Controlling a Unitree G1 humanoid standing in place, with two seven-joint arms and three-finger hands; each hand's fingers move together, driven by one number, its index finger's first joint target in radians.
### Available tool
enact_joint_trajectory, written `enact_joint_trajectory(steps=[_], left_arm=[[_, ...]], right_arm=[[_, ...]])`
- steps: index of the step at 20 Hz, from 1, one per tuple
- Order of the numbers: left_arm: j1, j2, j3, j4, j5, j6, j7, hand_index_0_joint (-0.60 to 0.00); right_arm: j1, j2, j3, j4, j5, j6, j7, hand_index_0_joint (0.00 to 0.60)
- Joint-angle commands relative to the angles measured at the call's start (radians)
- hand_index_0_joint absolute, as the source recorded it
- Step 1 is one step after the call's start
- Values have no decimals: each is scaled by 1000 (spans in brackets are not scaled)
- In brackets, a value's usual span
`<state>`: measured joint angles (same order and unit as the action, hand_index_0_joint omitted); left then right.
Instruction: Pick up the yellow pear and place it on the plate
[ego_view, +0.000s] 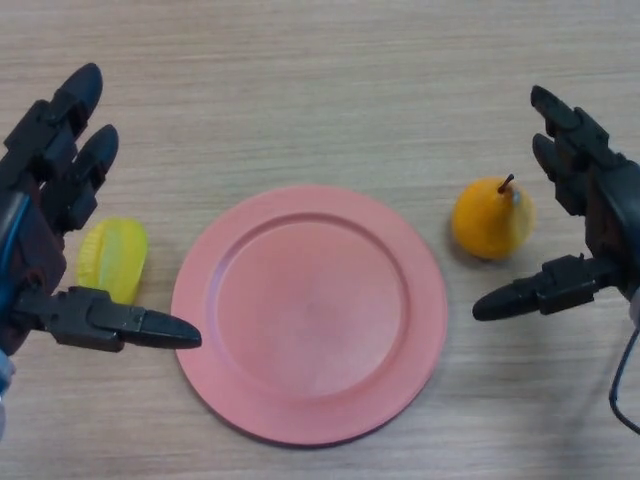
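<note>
Yellow-orange pear shown just right of the round pink plate, near the table's right edge.
Right hand, fingers spread, lies nearest, pear between thumb and fingers; left hand held open likewise.

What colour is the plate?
Pink, plain with no pattern; the plate shows best in the head view.

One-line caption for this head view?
Open left hand and right hand flank an empty pink plate; yellow pear beside right hand.

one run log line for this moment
stage: pre-grasp | yellow-orange pear: on table, right of round pink plate | plate: bare | right hand: open beside pear | left hand: open by ridged yellow fruit
</note>
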<state>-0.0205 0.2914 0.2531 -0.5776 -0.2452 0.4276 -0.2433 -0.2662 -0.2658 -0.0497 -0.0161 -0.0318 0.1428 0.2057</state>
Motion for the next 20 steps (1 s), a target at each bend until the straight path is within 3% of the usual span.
enact_joint_trajectory(steps=[1,8,17,18,19,20], left_arm=[[-44,40,48,-39,17,-146,26,0],[-36,47,70,5,14,-187,14,0],[-52,74,116,85,32,-262,2,0],[-52,76,118,90,30,-262,2,0],[-53,77,119,91,30,-262,3,0],[-56,79,121,97,29,-263,5,0]], right_arm=[[-81,-45,-36,26,-11,-218,-44,0],[-251,-58,-29,452,-18,-439,-73,0],[-511,-54,1,1048,-132,-739,-160,0],[-515,-55,8,1068,-149,-748,-173,50],[-519,-54,7,1075,-150,-748,-177,150],[-527,-53,3,1089,-152,-746,-186,300]])
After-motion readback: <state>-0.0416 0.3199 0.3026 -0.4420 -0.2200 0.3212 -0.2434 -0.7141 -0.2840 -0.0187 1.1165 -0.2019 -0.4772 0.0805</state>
